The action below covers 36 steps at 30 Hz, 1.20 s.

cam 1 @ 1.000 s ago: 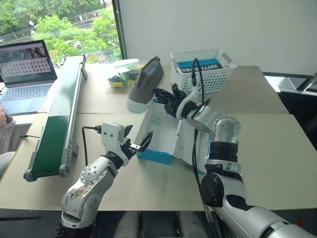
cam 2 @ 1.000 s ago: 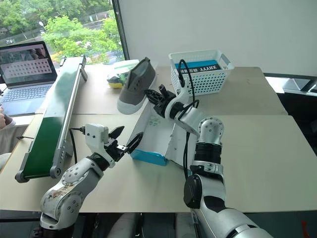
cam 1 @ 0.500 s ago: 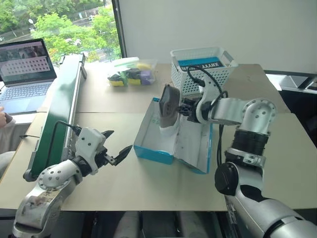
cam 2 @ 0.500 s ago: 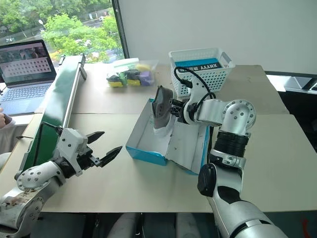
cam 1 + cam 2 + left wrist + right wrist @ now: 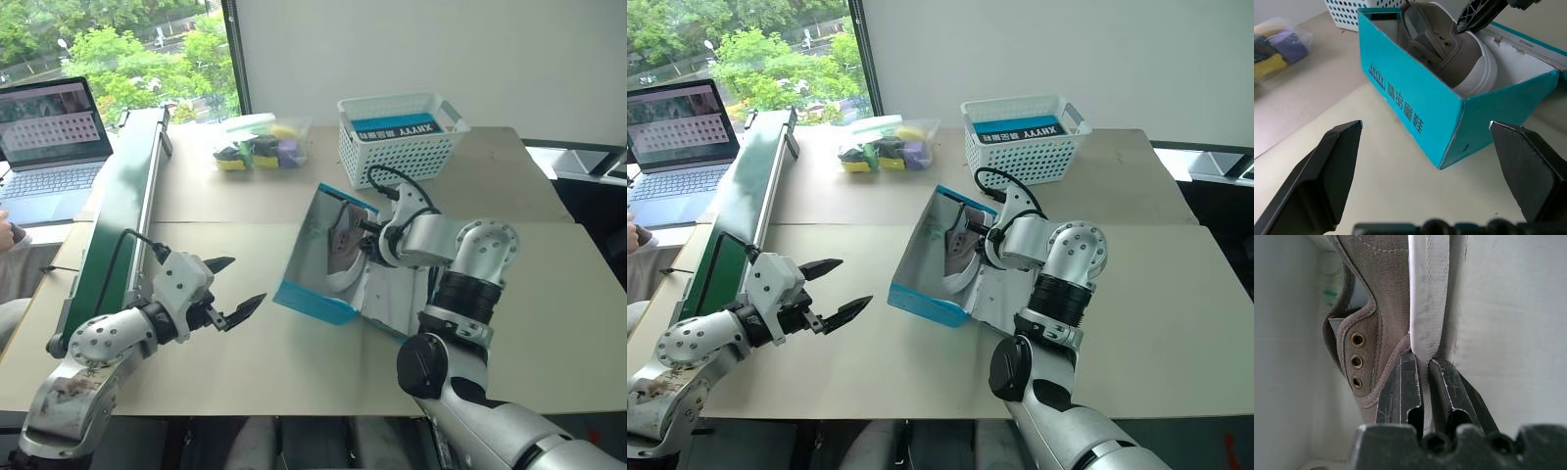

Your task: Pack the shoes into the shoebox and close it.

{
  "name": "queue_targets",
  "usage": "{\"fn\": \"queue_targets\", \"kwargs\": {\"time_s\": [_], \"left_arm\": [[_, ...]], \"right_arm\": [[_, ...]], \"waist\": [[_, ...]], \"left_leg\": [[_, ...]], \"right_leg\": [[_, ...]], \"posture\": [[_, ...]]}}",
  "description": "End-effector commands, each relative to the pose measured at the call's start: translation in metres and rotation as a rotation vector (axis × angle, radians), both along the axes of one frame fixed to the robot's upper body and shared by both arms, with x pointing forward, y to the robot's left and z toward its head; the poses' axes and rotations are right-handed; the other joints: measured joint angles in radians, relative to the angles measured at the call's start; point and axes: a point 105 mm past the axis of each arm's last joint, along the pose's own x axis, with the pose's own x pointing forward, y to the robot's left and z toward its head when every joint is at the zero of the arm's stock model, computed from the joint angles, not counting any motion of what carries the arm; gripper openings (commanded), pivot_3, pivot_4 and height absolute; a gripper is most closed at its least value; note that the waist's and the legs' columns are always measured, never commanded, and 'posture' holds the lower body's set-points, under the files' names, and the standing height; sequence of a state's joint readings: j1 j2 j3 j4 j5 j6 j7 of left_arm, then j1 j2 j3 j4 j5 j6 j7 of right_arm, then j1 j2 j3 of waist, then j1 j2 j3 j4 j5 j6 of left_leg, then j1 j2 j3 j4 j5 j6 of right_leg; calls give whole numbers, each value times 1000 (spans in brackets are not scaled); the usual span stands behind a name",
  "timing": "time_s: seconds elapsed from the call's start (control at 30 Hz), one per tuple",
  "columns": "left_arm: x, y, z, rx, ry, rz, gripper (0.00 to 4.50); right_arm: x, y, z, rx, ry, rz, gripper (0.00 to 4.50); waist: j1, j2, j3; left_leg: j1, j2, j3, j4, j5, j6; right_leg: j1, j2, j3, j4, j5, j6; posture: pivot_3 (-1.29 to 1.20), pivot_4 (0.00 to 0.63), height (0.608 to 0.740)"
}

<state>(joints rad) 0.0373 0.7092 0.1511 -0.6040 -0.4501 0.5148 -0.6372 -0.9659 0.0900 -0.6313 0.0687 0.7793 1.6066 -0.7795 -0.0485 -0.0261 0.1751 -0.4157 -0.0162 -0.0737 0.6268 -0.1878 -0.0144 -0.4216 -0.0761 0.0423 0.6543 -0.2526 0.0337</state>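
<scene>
1. Shoe (image 5: 343,250), grey fabric with whitish sole, sits inside the shoebox (image 5: 312,299) on its side, sole against a white inner wall. I see one shoe; the second I can't find.
2. Shoebox is teal, open, on the table (image 5: 549,294) in front of me, and looks tipped up on one edge rather than flat. Lid flap hangs open toward my right arm.
3. Right gripper (image 5: 1420,377) reaches into the box, fingers pressed together on the shoe's sole edge, thin pinch at the rim.
4. Left gripper (image 5: 235,292) is spread wide, holds nothing, hovers over the table just beside the box's near teal wall, apart from it.
5. Step in hand, as I judge it: seat the shoe flat on the box floor, then let go.
6. To do it well I'd lower until the shoe lies against the floor along one wall, leaving room for its pair, and release only once the box rests level.
7. Risk: the box tips further while I pull out; bracing it with the left gripper would help.
8. White basket (image 5: 400,137) and green conveyor (image 5: 118,215) stand well apart.
</scene>
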Motion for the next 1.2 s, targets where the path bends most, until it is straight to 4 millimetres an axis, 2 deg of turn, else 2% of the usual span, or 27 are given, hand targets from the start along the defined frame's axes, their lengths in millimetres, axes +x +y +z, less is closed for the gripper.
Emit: {"fn": "queue_targets", "kwargs": {"time_s": [0.03,0.23,0.27,0.3,0.4,0.43,0.47,0.5,0.7,0.83,0.9,1.0,1.1,1.13,1.2], "left_arm": [[-2,-5,8,13,-53,-27,4466],[-1,-7,9,2,-59,-22,4466],[-1,-7,9,0,-60,-20,4500],[0,-7,9,0,-60,-19,4500],[0,-7,9,-1,-59,-17,4500],[1,-6,9,-1,-59,-16,4500],[1,-6,9,-1,-59,-15,4500],[2,-5,9,-1,-59,-14,4500],[7,0,9,-21,-64,28,4500],[17,16,18,-127,-94,175,4500],[23,24,23,-181,-125,282,4500],[33,38,34,-330,-180,499,4500],[36,45,33,-384,-188,636,4500],[36,56,24,-347,-176,738,4500],[33,75,9,-338,-127,878,4500]], "right_arm": [[2,3,11,-50,-28,8,0],[5,7,18,-63,-45,25,0],[5,7,19,-64,-51,24,941],[6,8,21,-63,-58,25,1102],[7,13,27,-56,-77,49,2085],[8,14,31,-59,-92,58,2544],[9,15,35,-60,-105,64,2734],[9,16,39,-59,-119,67,3123],[17,28,79,-52,-312,127,3123],[19,35,108,-125,-518,206,3123],[14,44,117,-162,-622,305,3123],[-7,72,123,-129,-819,584,3123],[-33,83,118,-148,-986,819,3123],[-51,85,100,-160,-1026,980,3123],[-72,83,63,-187,-1020,1193,3123]], "waist": [[-3,0,0],[-6,0,0],[-5,0,0],[-6,0,0],[-7,0,0],[-7,0,0],[-7,0,0],[-7,0,0],[-12,0,0],[-14,0,0],[-14,0,0],[-12,-1,-1],[-12,-2,-1],[-11,-2,-1],[-6,-3,-2]], "left_leg": [[0,0,0,0,0,0],[0,0,0,0,0,0],[0,0,0,0,0,0],[0,0,0,0,0,0],[0,0,0,0,0,0],[0,0,0,0,0,0],[0,0,0,0,0,0],[0,0,0,0,0,0],[0,0,0,0,0,0],[0,0,0,0,0,0],[0,0,0,1,0,0],[0,-1,0,1,0,0],[0,0,-1,2,0,0],[0,-1,-1,2,0,0],[0,-1,-1,2,0,0]], "right_leg": [[0,0,0,0,0,0],[0,0,0,0,0,0],[0,0,0,0,0,0],[0,0,0,0,0,0],[0,0,0,0,0,0],[0,0,0,0,0,0],[0,0,0,0,0,0],[0,0,0,0,0,0],[0,0,0,0,0,0],[0,0,0,1,0,0],[0,0,0,1,0,0],[0,-1,0,1,0,1],[2,-1,-1,0,0,1],[2,-1,-1,0,0,1],[2,-1,-1,0,0,1]], "posture": [[0,150,737],[0,150,737],[0,150,737],[0,150,737],[0,150,737],[0,150,737],[0,150,737],[0,150,737],[0,150,737],[0,150,737],[0,150,737],[0,150,737],[0,150,737],[0,150,737],[0,150,737]]}}
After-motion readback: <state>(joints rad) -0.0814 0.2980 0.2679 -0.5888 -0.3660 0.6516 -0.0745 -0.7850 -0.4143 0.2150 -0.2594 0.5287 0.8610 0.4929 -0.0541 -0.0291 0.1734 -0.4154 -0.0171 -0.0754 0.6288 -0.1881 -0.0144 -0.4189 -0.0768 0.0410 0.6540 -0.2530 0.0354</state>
